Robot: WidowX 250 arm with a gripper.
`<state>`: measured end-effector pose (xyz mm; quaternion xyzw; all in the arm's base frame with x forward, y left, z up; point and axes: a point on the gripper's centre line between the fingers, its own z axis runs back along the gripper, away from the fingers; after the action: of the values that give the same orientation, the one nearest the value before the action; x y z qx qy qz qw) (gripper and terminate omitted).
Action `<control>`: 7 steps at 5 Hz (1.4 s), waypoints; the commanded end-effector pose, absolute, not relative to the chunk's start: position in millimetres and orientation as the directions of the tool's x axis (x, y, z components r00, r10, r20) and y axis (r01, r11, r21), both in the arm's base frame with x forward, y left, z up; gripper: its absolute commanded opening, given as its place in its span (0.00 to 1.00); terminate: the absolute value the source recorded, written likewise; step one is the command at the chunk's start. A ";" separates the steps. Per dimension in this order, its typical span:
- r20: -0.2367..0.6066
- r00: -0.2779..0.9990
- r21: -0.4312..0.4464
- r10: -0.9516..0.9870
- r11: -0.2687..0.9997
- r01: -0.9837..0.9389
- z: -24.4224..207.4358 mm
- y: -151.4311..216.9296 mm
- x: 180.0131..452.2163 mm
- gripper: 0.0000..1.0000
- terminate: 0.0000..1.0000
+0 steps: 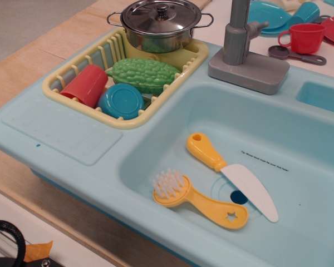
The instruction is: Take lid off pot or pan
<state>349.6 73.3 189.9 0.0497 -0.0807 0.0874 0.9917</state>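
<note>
- You were looking down at a pale blue toy sink unit [61, 130] set on a wooden counter.
- The pot [161, 30], small and shiny steel with thin wire loop handles on both sides, stood at the far end of a yellow dish rack [122, 119] on the sink's left side.
- The lid [160, 14], a round steel disc with a small knob at its centre, sat flat and closed on the pot; nothing was touching it.
- In the rack in front of the pot lay a green bumpy toy vegetable [145, 75], a red cup [86, 86] on its side, and a round blue dish [121, 102].
- In the basin [312, 167] lay a yellow-handled toy knife [231, 173] and a yellow brush [197, 200], just beside each other.
- A grey tap [245, 53] rose behind the basin; beyond it were a second red cup [303, 37], a dark spoon [295, 54] and teal dishes [270, 14].
- Your gripper did not appear anywhere, so you could not tell whether its claw was spread or pressed together. Only a dark object with an orange scrap showed at the bottom left corner; what it was could not be told.
- By the look of it, the task had not begun: the lid was on, and reaching, gripping the knob and lifting all remained.
</note>
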 end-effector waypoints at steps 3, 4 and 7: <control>0.179 0.972 0.081 0.155 0.982 -0.172 187.3 77.2 355.3 1.00 0.00; 0.168 0.974 0.073 0.149 0.984 -0.163 183.8 78.9 360.8 1.00 0.00; 0.140 0.973 0.046 0.184 0.980 -0.192 171.7 81.7 360.2 0.00 0.00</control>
<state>362.0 76.9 156.2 0.0236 -0.0454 0.0903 0.9946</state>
